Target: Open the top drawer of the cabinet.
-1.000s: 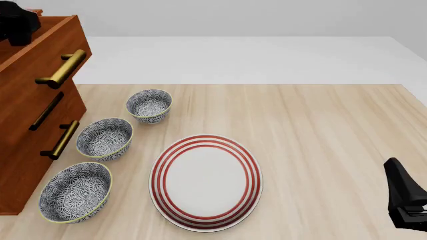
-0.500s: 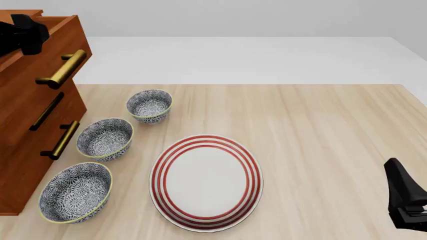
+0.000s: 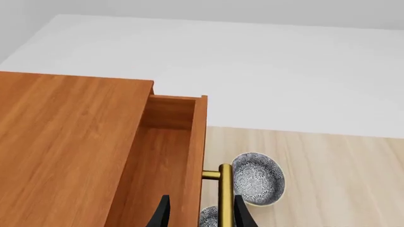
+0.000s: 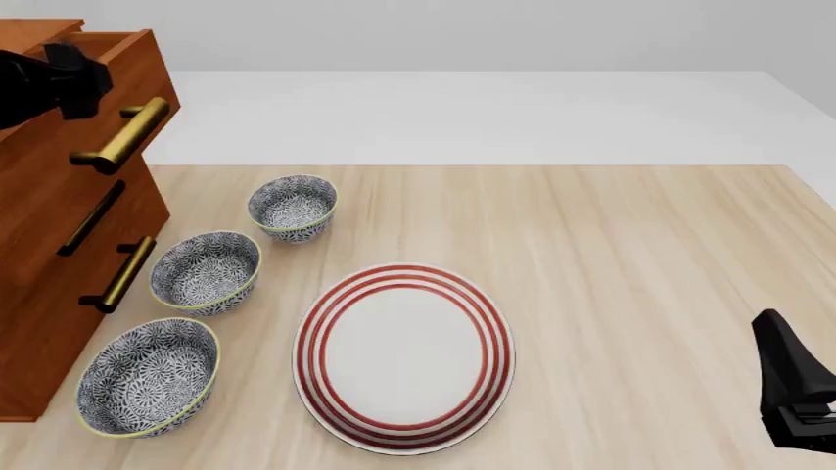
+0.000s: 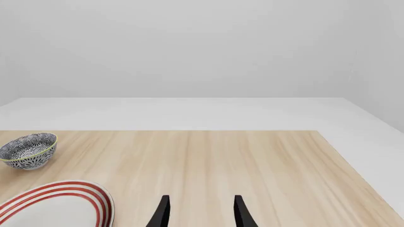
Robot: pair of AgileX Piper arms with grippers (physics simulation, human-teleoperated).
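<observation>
Top drawer [image 4: 92, 108] at the table's left edge, uppermost in the cabinet [image 4: 53, 294], pulled out past the cabinet's top board; left wrist view shows its bare wooden inside. Brass handle [image 4: 124, 135] on its front. Left gripper [image 3: 198, 215] above the drawer's front edge, fingers parted, one on each side of the front panel and handle bar, gripping nothing that I can see. In the front view it reads as a dark shape at the cabinet's top corner [image 4: 59, 73].

Two lower drawers shut, handles [image 4: 124, 274] facing the bowls. Three patterned bowls just beside the cabinet front: near bowl [image 4: 148, 377] by the table's near-left corner, middle bowl [image 4: 206, 271], far bowl [image 4: 293, 207].

Red-ringed plate [image 4: 403, 354] near the table's near edge, left of centre, close to the bowls, not touching.

Right gripper [image 5: 198, 213] at the near-right corner, fingers apart, empty, over bare table [image 4: 627, 255].
</observation>
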